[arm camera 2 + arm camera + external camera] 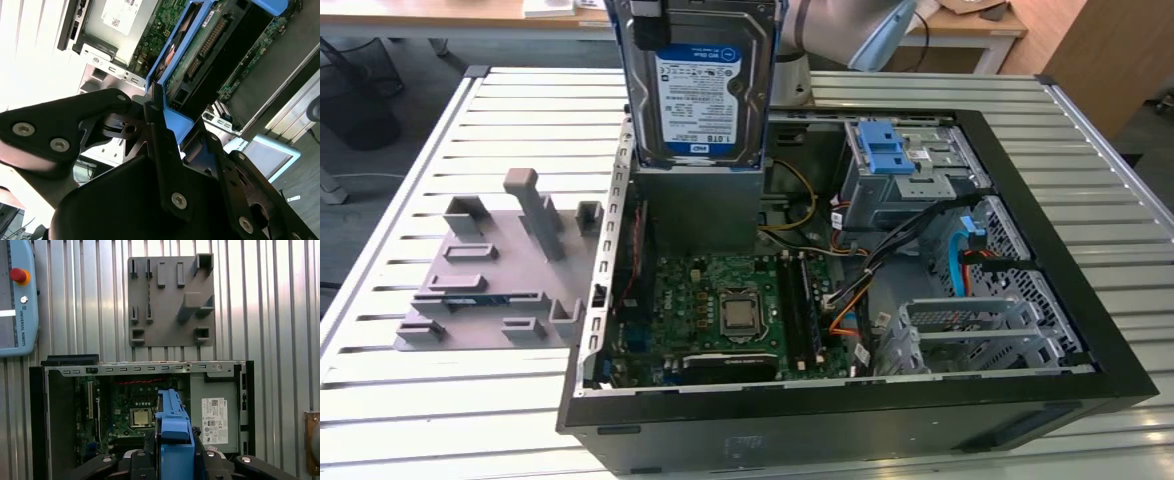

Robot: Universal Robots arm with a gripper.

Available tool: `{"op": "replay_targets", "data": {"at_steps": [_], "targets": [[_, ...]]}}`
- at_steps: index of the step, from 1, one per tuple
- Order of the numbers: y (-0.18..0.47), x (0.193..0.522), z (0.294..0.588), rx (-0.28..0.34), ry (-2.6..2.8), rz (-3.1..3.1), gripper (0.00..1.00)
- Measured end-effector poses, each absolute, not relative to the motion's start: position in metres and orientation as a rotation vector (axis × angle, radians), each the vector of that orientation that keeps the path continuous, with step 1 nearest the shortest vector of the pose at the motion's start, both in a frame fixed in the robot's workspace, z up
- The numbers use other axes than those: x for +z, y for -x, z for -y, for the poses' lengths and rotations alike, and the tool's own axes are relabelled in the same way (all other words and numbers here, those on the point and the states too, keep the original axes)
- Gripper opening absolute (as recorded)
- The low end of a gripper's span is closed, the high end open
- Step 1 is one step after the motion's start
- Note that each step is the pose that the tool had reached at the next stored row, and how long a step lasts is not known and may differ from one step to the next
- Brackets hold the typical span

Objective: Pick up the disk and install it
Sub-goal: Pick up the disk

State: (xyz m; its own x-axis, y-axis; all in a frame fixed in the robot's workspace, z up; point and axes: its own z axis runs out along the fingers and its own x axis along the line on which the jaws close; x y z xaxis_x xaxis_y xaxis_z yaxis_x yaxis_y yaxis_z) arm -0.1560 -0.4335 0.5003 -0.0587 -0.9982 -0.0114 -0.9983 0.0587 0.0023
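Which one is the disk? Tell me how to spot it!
Find the big open computer case on the slatted metal table. Held upright above it in the robot's hand is the disk. It is the silver slab with a blue-and-white label and blue frame, unlike the grey box or the small blue latch inside the case.

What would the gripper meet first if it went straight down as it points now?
The disk in the gripper would probably reach the motherboard first, close beside the power-supply box; depth is unclear.
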Motion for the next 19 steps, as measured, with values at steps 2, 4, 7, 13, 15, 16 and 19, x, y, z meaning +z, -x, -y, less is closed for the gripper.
{"op": "replay_targets", "data": {"at_steps": [2,4,7,13,15,16,19], "targets": [[0.156,0.500,0.434,0.015,2.151,-2.281,0.36],[0.154,0.500,0.433,0.015,2.151,-2.281,0.36],[0.150,0.500,0.433,0.015,2.151,-2.281,0.36],[0.145,0.500,0.434,0.015,2.151,-2.281,0.36],[0.143,0.500,0.434,0.015,2.151,-2.281,0.36],[0.142,0.500,0.434,0.015,2.151,-2.281,0.36],[0.141,0.500,0.434,0.015,2.150,-2.281,0.36]]}}
